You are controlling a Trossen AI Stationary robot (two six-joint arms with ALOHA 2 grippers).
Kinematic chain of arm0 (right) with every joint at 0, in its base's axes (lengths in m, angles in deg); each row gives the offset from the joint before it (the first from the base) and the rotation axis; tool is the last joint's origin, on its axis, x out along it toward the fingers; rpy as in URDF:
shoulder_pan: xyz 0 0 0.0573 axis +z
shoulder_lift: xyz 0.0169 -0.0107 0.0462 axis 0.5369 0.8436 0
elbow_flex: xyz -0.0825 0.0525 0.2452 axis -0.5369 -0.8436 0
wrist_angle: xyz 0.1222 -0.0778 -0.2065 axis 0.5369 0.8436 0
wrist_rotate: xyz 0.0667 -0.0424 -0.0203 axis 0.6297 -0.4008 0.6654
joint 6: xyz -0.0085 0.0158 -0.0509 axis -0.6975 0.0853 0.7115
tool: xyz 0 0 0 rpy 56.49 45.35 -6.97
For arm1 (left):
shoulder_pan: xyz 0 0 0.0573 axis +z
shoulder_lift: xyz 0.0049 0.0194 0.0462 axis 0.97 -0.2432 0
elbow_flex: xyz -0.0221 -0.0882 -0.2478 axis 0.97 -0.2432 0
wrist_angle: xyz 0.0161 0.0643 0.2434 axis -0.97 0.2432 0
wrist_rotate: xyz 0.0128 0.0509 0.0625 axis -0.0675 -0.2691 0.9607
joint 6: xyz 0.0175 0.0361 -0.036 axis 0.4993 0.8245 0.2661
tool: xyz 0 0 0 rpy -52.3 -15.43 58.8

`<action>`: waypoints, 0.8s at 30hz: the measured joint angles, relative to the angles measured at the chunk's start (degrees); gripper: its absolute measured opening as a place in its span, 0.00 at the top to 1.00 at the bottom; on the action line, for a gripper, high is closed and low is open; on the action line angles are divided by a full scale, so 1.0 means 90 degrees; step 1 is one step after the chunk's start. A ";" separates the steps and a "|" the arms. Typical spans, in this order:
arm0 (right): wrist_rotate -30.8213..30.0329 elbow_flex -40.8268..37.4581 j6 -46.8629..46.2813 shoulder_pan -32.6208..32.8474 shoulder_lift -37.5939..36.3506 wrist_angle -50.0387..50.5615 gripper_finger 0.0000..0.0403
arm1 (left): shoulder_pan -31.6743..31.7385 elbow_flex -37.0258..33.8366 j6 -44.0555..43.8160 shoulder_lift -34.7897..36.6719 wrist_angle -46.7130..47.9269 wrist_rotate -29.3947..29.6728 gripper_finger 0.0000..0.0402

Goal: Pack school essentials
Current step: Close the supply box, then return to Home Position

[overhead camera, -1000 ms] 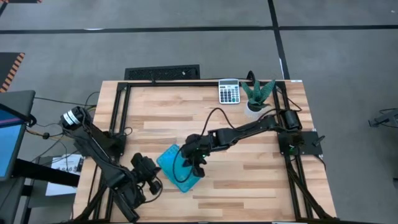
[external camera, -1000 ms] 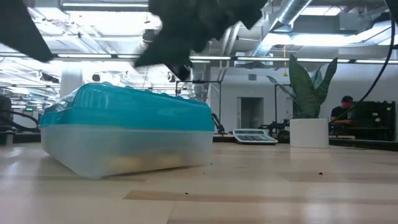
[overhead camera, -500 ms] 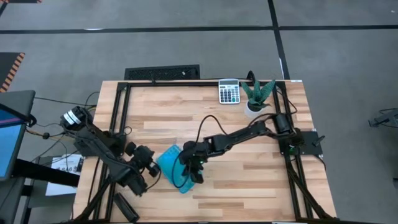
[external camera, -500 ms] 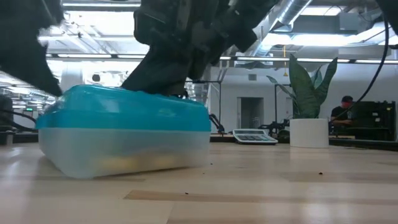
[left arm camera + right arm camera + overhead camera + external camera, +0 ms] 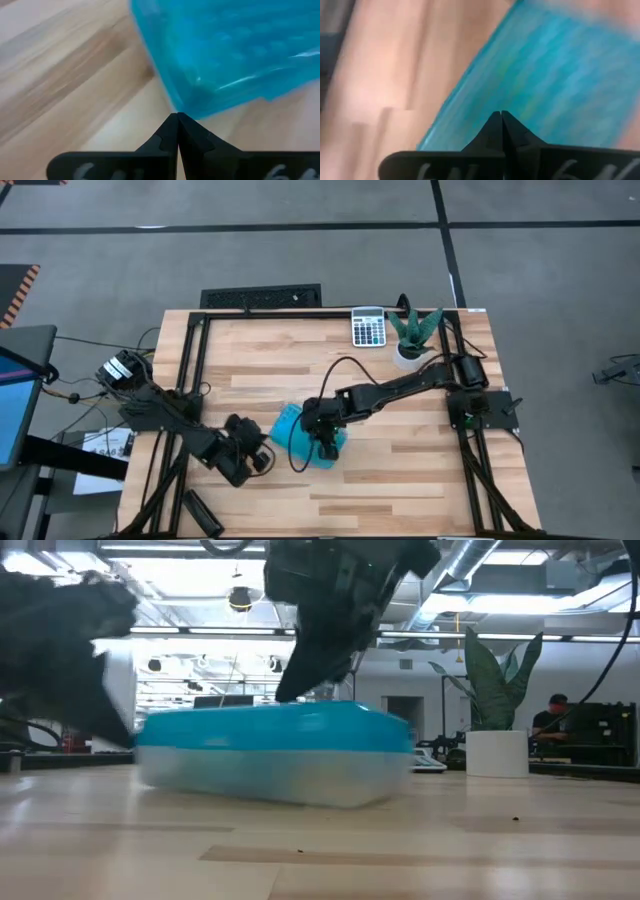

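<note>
Pressing on the blue lid (image 5: 300, 430), the right gripper (image 5: 325, 442) sits on top of the box (image 5: 275, 775) with its fingers together. The left gripper (image 5: 262, 457), fingers also together, touches the box's corner towards the tabletop's near left. The essentials are not visible, presumably inside. Packing looks almost done; only seating the lid seems left.
</note>
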 joint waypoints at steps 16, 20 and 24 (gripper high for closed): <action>-0.2223 -0.0103 -0.0725 0.1389 -0.0616 0.0160 1.00 | 0.0574 0.0017 0.2249 0.0008 -0.2703 -0.0323 1.00; -0.2428 -0.0272 -0.0930 0.1680 -0.0794 0.0282 1.00 | 0.0620 0.0021 0.2266 -0.0066 -0.2793 -0.0328 1.00; -0.2883 -0.0282 -0.1208 0.1935 -0.0871 0.0681 1.00 | 0.0657 0.0036 0.2458 -0.0365 -0.3458 -0.0598 1.00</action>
